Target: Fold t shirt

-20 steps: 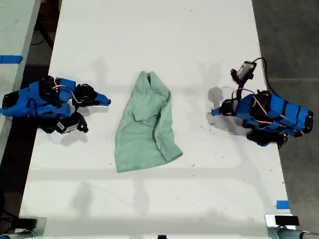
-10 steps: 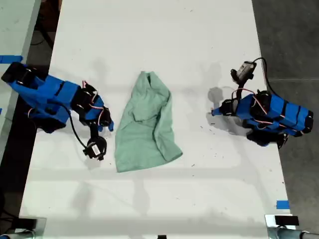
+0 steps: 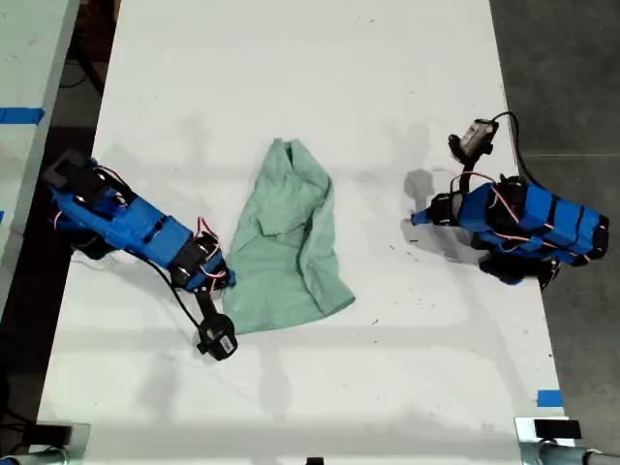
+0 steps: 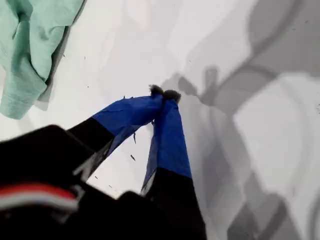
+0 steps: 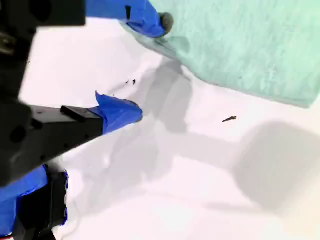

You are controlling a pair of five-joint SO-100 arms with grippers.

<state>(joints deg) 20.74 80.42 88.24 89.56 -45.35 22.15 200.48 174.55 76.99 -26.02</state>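
The pale mint-green t shirt (image 3: 286, 242) lies crumpled in a long heap mid-table; it also shows as the t shirt (image 4: 30, 45) and the t shirt (image 5: 250, 45). My second gripper (image 3: 225, 281) is at the shirt's near corner on the exterior view's left. In its wrist view my second gripper (image 5: 150, 67) is open, one fingertip (image 5: 164, 22) at the cloth's edge, the other fingertip (image 5: 132, 111) over bare table. My first gripper (image 3: 415, 219), on the exterior view's right, rests apart from the shirt. Seen close, my first gripper (image 4: 164, 94) is shut on nothing.
The white table (image 3: 291, 77) ends in dark floor (image 3: 562, 87) on the exterior view's right. A blue tape mark (image 3: 548, 398) sits near the front corner on that side. A second table with blue tape (image 3: 19, 115) stands at the exterior view's left. A wrist camera (image 3: 215, 341) hangs below the second arm.
The second arm has left its folded rest pose and reached forward to the shirt's near corner. The first arm and the shirt have not moved.
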